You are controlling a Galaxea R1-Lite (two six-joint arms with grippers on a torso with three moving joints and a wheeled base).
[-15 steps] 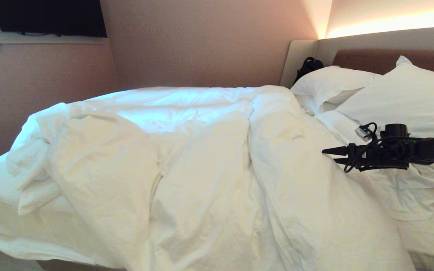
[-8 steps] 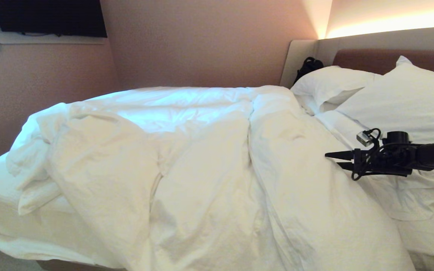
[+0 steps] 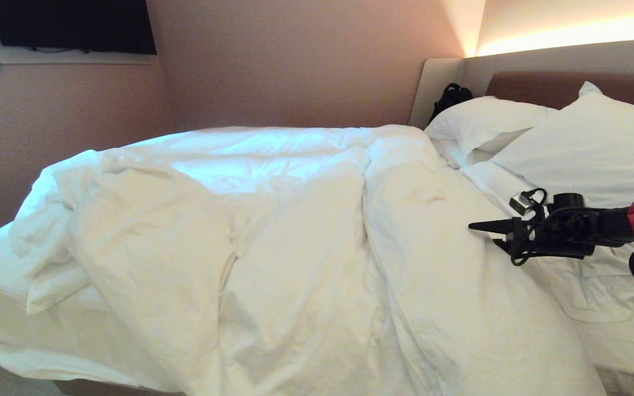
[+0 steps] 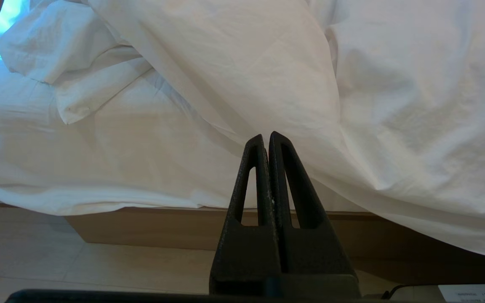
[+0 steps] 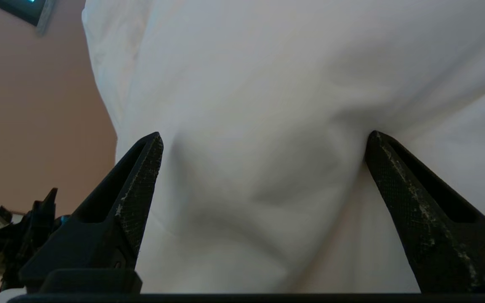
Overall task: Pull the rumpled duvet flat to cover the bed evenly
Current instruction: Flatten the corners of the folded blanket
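My right gripper (image 3: 479, 228) reaches in from the pillow end of the bed (image 3: 559, 88), its jaws spread wide and grasping nothing, the tips close against the near ridge of the duvet (image 3: 306, 231). In the right wrist view the two fingers (image 5: 141, 176) straddle a soft swell of white cloth without pinching it. My left gripper (image 4: 266, 145) hangs low by the bedside, clenched on nothing, pointing at the duvet's overhang above the tan wooden base (image 4: 141, 227). The job looks barely begun: the duvet lies heaped in thick folds along the middle and bunched toward the foot, a strip of sheet (image 3: 498, 184) bare below the two pillows (image 3: 586, 148), and the left corner crumpled back on itself. Gripping an edge and drawing it flat is, by my reading, all yet to do. No containers are in view.
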